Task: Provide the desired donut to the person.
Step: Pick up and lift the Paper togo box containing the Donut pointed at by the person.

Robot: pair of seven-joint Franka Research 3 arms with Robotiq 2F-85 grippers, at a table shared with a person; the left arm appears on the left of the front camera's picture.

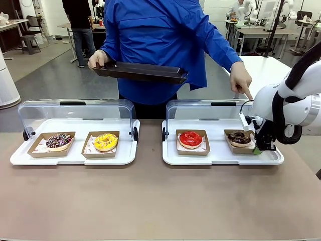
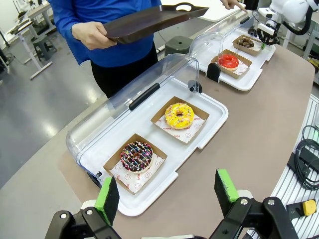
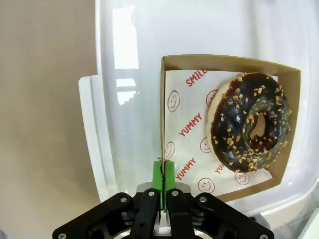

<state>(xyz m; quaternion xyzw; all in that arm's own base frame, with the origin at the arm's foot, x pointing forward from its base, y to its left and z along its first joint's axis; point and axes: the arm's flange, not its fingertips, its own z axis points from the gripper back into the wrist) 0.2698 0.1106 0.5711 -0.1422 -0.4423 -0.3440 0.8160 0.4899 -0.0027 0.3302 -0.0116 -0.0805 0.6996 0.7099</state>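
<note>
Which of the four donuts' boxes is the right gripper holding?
The box of the chocolate donut with nut crumbs, rightmost of all; the right gripper is shut on its wall. The other three boxes stand free.

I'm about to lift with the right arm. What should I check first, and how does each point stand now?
1. Right gripper shut on one wall of the cardboard tray: ok.
2. Chocolate donut lies inside that tray, apart from the pads: ok.
3. The person's hand points toward this donut: ok.
4. Clear lid of this case is swung back, so the way up is free: ok.
5. Dark serving tray is held out by the person, though off to the side of this case: ok.
6. A pinch on one thin wall will keep the tray level: cannot tell.
</note>
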